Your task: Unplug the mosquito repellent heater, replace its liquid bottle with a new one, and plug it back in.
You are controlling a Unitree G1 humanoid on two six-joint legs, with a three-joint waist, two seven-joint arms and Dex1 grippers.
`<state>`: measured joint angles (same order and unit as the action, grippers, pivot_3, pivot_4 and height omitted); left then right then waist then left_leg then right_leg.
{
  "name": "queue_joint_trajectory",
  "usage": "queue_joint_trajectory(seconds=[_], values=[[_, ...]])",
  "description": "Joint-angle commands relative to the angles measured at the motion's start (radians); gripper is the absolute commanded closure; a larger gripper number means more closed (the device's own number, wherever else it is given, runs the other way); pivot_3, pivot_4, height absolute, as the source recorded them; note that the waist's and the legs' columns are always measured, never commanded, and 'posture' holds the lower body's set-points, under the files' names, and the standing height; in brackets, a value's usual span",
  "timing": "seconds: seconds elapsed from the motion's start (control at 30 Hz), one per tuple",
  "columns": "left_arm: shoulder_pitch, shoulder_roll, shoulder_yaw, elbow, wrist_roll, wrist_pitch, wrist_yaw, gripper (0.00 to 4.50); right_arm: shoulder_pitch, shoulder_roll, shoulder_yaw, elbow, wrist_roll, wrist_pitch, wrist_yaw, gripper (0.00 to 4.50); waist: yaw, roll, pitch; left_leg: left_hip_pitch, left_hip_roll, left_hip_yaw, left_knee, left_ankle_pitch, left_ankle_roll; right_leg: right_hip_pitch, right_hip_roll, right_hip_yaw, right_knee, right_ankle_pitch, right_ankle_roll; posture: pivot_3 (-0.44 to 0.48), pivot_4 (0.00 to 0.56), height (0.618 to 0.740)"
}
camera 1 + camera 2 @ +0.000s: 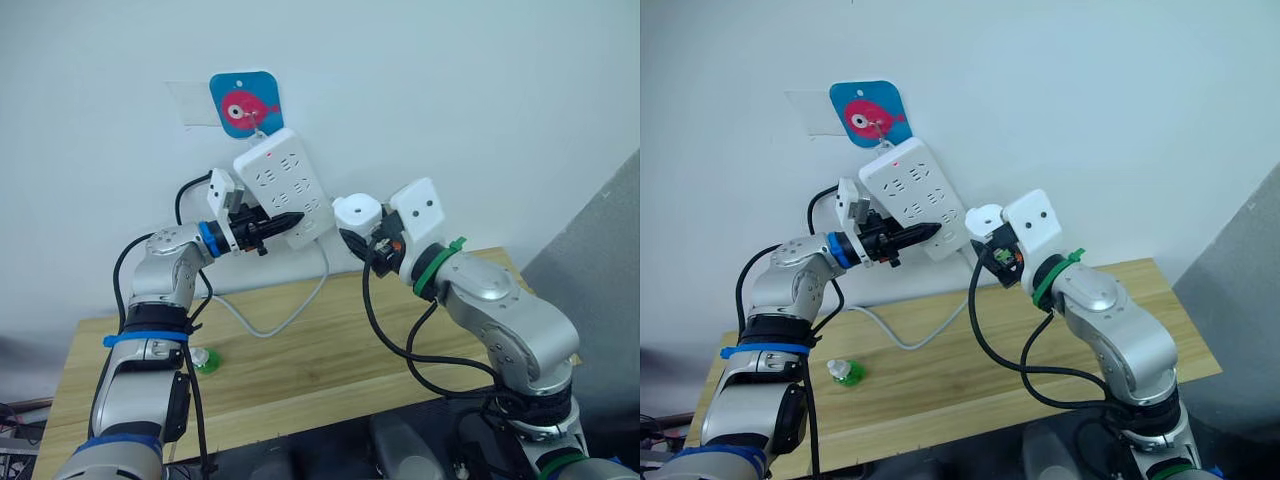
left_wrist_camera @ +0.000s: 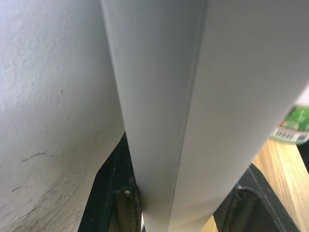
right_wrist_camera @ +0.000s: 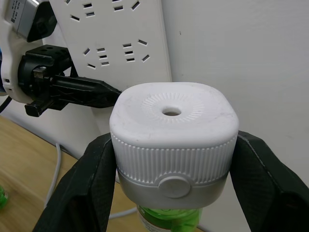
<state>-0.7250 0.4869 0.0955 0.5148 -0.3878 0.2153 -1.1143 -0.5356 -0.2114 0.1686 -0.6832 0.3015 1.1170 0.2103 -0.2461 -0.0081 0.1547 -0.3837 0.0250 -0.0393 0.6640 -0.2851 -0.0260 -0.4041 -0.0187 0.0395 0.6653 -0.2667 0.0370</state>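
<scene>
resting between the right fingers [image 3: 87,179], mosquito repellent heater [image 3: 174,140].

White heater [image 3: 174,130], green bottle [image 3: 169,220]

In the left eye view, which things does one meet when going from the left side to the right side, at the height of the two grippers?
Left gripper clamped on the power strip's lower edge → power strip → mosquito repellent heater → right gripper holding the heater.
</scene>
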Motion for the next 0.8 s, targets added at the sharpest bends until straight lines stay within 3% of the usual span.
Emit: queue_joint_trajectory(seconds=[0.03,0.2,0.4,0.53,0.67,0.8], values=[[0.025,0.006,0.007,0.020,0.024,0.015,0.051,3.16,-0.014,0.021,-0.050,-0.057,0.028,0.005,-0.006,1.55,0.000,0.000,0.000,0.000,0.000,0.000,0.000,0.000,0.000,0.000,0.000,0.000,0.000,0.000,0.000,-0.327,0.181,0.740],[0.073,0.042,0.016,-0.018,0.025,0.021,0.045,3.16,0.040,0.020,-0.200,-0.060,0.091,-0.019,0.029,1.55,-0.002,0.000,0.000,0.000,0.001,0.001,0.000,0.000,0.000,0.000,-0.001,0.002,-0.001,0.000,0.000,-0.301,0.179,0.740],[0.170,0.095,0.042,-0.097,0.002,0.066,0.053,1.38,0.174,0.026,-0.318,0.030,0.156,-0.133,0.084,1.55,-0.007,0.001,0.009,0.001,0.001,0.001,-0.003,0.000,0.001,-0.002,0.002,0.003,0.000,0.000,0.000,-0.266,0.182,0.740],[0.388,0.133,0.068,-0.265,0.000,0.097,0.088,0.10,0.276,0.115,-0.366,0.107,0.211,-0.211,0.083,1.55,-0.005,0.000,0.012,-0.001,0.004,-0.001,-0.004,0.000,0.000,-0.004,0.004,0.003,0.000,0.000,-0.001,-0.235,0.184,0.740],[0.585,0.154,0.084,-0.497,-0.024,0.121,0.116,0.04,0.311,0.190,-0.427,0.156,0.285,-0.229,0.052,1.55,0.010,0.002,0.018,0.000,0.005,0.000,-0.005,0.000,0.000,-0.005,-0.002,0.006,0.000,0.000,-0.001,-0.212,0.187,0.740],[0.735,0.141,0.043,-0.832,-0.086,0.153,0.124,0.04,0.296,0.258,-0.532,0.219,0.416,-0.184,-0.018,1.55,0.061,-0.002,0.027,-0.001,0.003,0.000,-0.003,-0.001,0.000,-0.004,-0.003,0.005,0.001,0.000,-0.001,-0.174,0.192,0.740]])
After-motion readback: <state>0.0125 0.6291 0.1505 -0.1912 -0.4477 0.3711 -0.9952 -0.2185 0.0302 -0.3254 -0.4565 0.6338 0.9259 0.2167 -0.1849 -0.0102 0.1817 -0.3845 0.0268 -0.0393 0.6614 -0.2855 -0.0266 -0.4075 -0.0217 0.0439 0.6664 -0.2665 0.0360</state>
